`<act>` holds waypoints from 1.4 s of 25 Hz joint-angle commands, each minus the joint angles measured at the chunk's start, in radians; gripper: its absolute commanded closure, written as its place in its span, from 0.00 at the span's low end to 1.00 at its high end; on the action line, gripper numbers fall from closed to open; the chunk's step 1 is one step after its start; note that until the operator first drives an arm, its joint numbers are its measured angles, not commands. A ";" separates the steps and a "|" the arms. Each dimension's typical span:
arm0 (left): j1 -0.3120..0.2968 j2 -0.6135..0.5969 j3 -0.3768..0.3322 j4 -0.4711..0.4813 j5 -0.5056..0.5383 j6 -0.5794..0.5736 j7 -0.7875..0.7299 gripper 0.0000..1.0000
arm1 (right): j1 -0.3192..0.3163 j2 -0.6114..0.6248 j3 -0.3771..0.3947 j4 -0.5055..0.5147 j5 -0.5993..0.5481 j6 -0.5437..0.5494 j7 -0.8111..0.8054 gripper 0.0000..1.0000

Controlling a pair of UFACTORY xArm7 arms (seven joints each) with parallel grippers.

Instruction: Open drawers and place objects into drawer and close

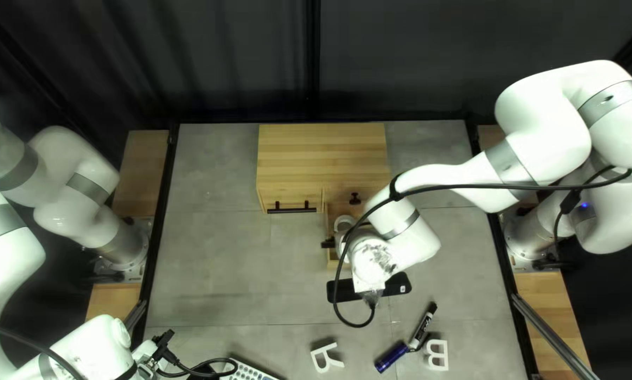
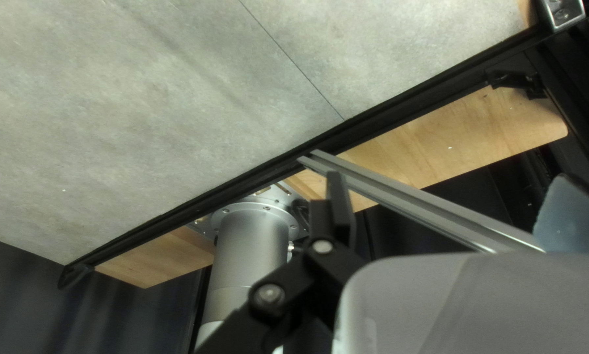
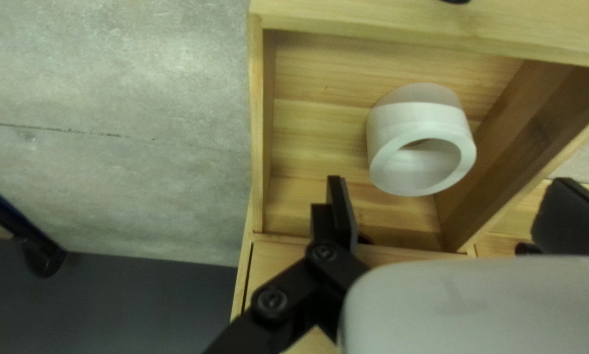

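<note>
Nearest the camera in the right wrist view are the black fingers of the right hand (image 1: 329, 243), standing well apart, with nothing clamped between them. Ahead of the gap between them, a white roll of tape (image 3: 420, 147) lies in the open wooden drawer (image 3: 259, 137), its hole facing the camera; neither finger touches it. It is close to one side wall of the drawer.

Beyond the right hand, toward the far edge of the counter (image 1: 217, 260), stands the wooden cabinet (image 1: 321, 151), with a dark knob (image 1: 354, 199) on its front. Its black bar handle (image 1: 292, 210) is to the left of the hand and farther off.

On the near side of the right hand, a flat black object (image 1: 399, 284) lies partly hidden under the arm. Nearer still and to the right are a black-and-white marker (image 1: 421, 327) and a blue marker (image 1: 391, 357), with a white letter B (image 1: 445, 355) just beside them. A white letter R (image 1: 324, 347) lies toward the near edge from the hand.

Left hand (image 1: 164, 340) hangs at the near left, its fingers apart and holding nothing. A keyboard (image 1: 250, 372) is near it, on its right. In the left wrist view, a grey metal rail (image 2: 412, 196) and a silver arm base (image 2: 250, 246) show ahead of it.
</note>
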 commanded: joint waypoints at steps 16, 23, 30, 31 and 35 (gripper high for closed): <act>0.000 0.000 0.000 0.000 0.000 0.000 0.000 0.00 | -0.028 0.028 0.007 -0.018 0.059 -0.073 -0.035 0.00; 0.000 0.000 0.000 0.000 0.000 0.000 0.000 0.00 | -0.028 0.028 0.006 -0.018 0.058 -0.077 -0.027 0.00; 0.000 0.000 0.000 0.000 0.000 0.000 0.000 0.00 | -0.032 0.027 -0.001 -0.027 0.056 -0.087 -0.007 0.00; 0.000 0.000 0.000 0.000 0.000 0.000 0.000 0.00 | -0.032 0.027 -0.002 -0.027 0.056 -0.088 -0.003 0.00; 0.000 0.000 0.000 0.000 0.000 0.000 0.000 0.00 | -0.034 0.024 -0.007 -0.032 0.050 -0.100 0.011 0.00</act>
